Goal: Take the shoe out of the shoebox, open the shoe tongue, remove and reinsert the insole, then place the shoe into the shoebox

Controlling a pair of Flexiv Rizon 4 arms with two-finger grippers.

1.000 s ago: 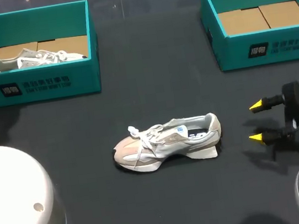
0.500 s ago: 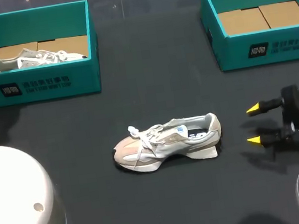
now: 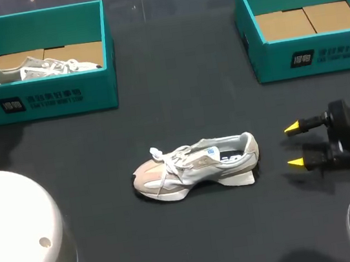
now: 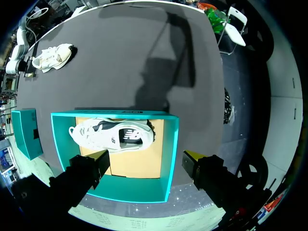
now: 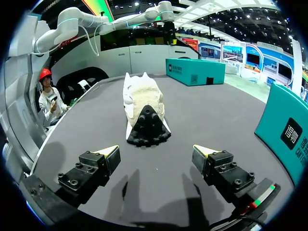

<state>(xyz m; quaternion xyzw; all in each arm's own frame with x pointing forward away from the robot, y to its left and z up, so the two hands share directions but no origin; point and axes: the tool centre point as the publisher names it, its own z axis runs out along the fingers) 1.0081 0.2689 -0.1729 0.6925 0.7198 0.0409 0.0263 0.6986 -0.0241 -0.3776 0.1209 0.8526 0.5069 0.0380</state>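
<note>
Seeing the shoe [image 3: 196,167] sitting on its sole on the dark matte worktop [image 3: 178,104], just below the middle of the frame, outside both boxes. Looking soft and padded: pale mesh with beige suede-like panels, white laces, a thick sculpted white sole, a dark insole showing through the collar. Running its long axis across the frame, toe pointing toward the left edge, heel toward the right hand [image 3: 294,145]. Keeping that hand at the right of the frame, near the heel but apart from it, yellow-tipped fingers spread wide and gripping nothing; from the right wrist, facing the black lugged heel straight ahead of the hand. Hovering the left hand [image 4: 144,156] above the teal cardboard shoebox [image 3: 40,101] at upper left, fingers apart and clamping nothing, with a second white shoe [image 3: 42,69] lying inside on brown cardboard flaps. Noting a matching teal shoebox [image 3: 308,57] at upper right, rectangular and open-topped, showing only its brown flaps
</note>
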